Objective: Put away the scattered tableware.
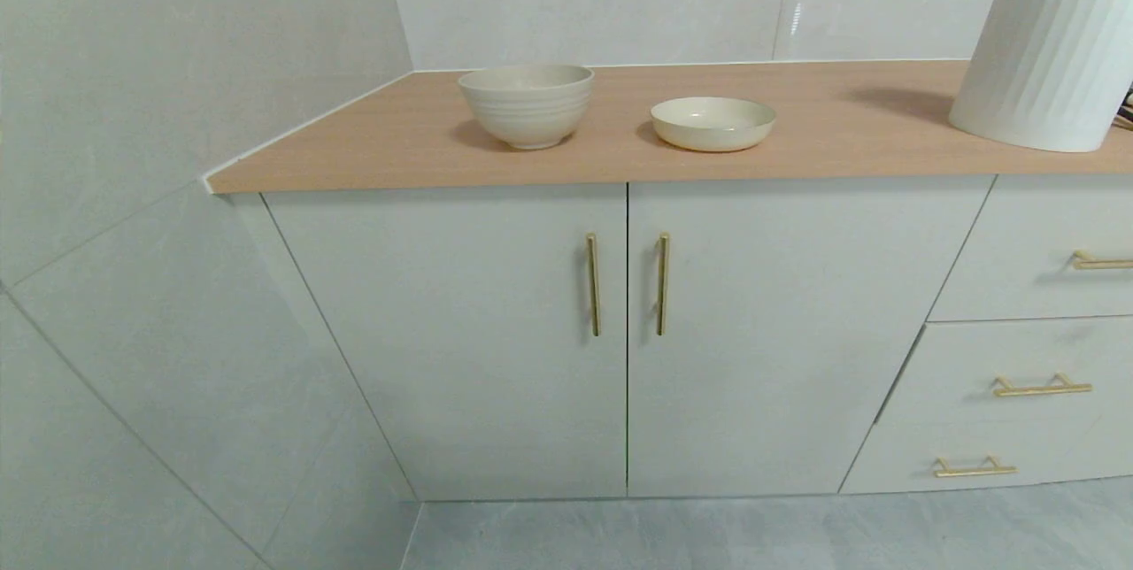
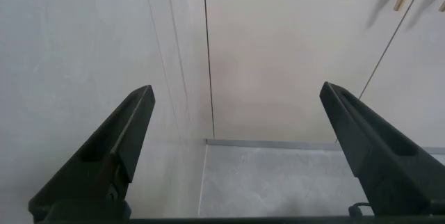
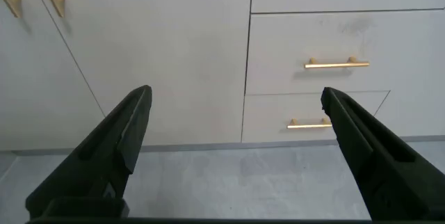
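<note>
Seemingly at the start: bowl (image 1: 527, 105) and, at its three o'clock, dish (image 1: 713, 123) untouched on counter (image 1: 841, 136). Gaping empty, left gripper (image 2: 235, 90) and right gripper (image 3: 235, 92), low before cupboard (image 1: 460, 331). Next, likely: rising to bowl.

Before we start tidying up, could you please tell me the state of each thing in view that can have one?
Ribbed bowl: upright on the countertop.
Shallow dish: upright, empty, apart from the bowl.
Left cabinet door: shut.
Right cabinet door: shut.
Drawers: shut.
Left gripper: open, holding nothing.
Right gripper: open, holding nothing.
</note>
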Motion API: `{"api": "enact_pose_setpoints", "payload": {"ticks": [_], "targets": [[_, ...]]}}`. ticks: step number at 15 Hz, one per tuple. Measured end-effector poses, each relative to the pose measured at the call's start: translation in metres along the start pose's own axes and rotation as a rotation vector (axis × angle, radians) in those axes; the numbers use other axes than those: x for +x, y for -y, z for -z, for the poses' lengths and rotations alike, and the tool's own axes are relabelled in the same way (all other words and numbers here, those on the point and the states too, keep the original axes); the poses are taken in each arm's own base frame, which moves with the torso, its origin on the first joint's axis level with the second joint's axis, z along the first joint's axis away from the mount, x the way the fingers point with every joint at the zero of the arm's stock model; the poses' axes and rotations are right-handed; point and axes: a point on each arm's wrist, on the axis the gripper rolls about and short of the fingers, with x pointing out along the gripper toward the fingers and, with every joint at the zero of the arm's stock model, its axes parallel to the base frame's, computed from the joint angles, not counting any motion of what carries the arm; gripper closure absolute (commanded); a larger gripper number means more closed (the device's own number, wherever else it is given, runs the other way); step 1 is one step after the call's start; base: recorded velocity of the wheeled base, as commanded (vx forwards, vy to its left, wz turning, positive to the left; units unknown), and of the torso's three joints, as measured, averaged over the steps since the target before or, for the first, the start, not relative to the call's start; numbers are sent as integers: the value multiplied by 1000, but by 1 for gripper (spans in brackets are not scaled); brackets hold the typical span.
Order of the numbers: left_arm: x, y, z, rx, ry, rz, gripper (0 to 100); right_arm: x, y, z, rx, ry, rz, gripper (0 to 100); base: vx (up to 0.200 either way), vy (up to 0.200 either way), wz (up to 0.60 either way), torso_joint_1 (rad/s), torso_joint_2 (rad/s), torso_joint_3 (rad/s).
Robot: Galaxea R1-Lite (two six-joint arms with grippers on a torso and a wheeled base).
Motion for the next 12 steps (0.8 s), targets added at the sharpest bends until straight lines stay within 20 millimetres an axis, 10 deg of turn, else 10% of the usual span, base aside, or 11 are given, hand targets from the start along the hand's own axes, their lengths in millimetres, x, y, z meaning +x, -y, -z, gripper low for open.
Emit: {"api": "enact_pose_setpoints", "payload": {"ticks": [6,12], "targets": [[0,0,0,0,0,0,0,-7,-3,-44,63,55,-195,0,0,0,0,0,0,0],[0,0,0,0,0,0,0,55,-15,-100,102,-250,-532,0,0,0,0,0,0,0]]}}
